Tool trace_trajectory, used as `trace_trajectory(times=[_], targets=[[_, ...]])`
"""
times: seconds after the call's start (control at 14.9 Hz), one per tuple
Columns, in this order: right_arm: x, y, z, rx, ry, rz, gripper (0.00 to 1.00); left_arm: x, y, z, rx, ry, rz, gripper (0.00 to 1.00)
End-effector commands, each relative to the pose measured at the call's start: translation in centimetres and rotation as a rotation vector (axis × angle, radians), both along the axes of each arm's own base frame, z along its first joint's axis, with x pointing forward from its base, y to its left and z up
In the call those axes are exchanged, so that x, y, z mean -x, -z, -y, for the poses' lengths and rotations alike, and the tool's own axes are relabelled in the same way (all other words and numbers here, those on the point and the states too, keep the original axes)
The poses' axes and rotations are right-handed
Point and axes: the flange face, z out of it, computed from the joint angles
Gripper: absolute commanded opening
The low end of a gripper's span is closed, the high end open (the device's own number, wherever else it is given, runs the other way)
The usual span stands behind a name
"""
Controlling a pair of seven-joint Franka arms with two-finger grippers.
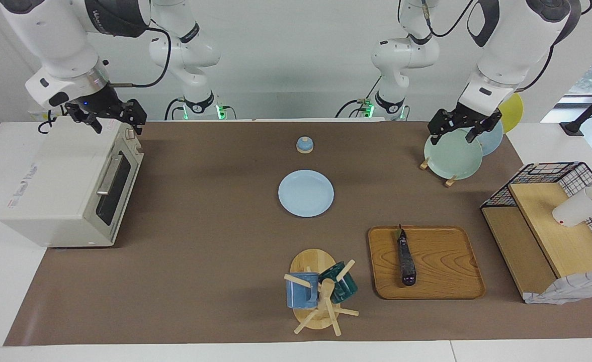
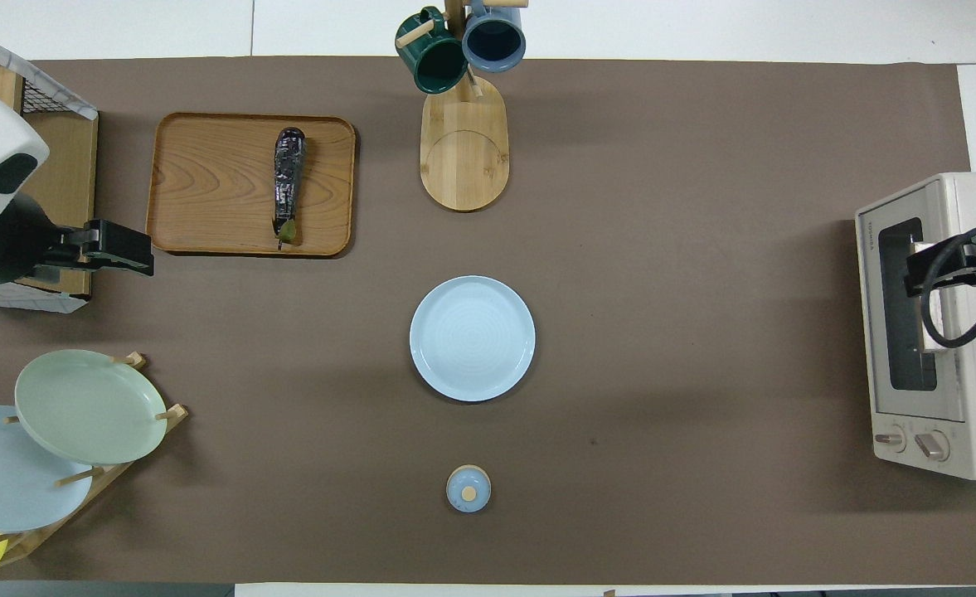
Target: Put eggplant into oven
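We see the eggplant [image 1: 406, 258] lying lengthwise on the wooden tray [image 1: 446, 281] toward the left arm's end of the table. The oven [image 1: 69, 186] sits at the right arm's end, door closed. Left gripper [image 1: 464, 129] hangs released near the wooden tray; right gripper [image 1: 108, 118] hangs released over the oven.

Both arms raised, waiting; left claw [image 1: 464, 128] open, right claw [image 1: 108, 118] open, both empty

"TOSHIBA" on the oven [image 2: 935, 332] front.
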Motion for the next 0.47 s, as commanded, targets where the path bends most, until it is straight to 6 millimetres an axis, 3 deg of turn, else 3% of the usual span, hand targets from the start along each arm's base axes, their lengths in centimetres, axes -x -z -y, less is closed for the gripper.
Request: trace_trajectory(times=[0.0,0.4], targets=[[0.13,-0.05,-0.04,-0.025,0.016,0.005,1.00,0.13,-0.57,-0.20,0.013,-0.015,0.012,1.00],[0.13,-0.05,-0.04,-0.025,0.016,0.005,1.00,0.51,-0.24,-0.06,0.010,-0.001,0.002,1.00]])
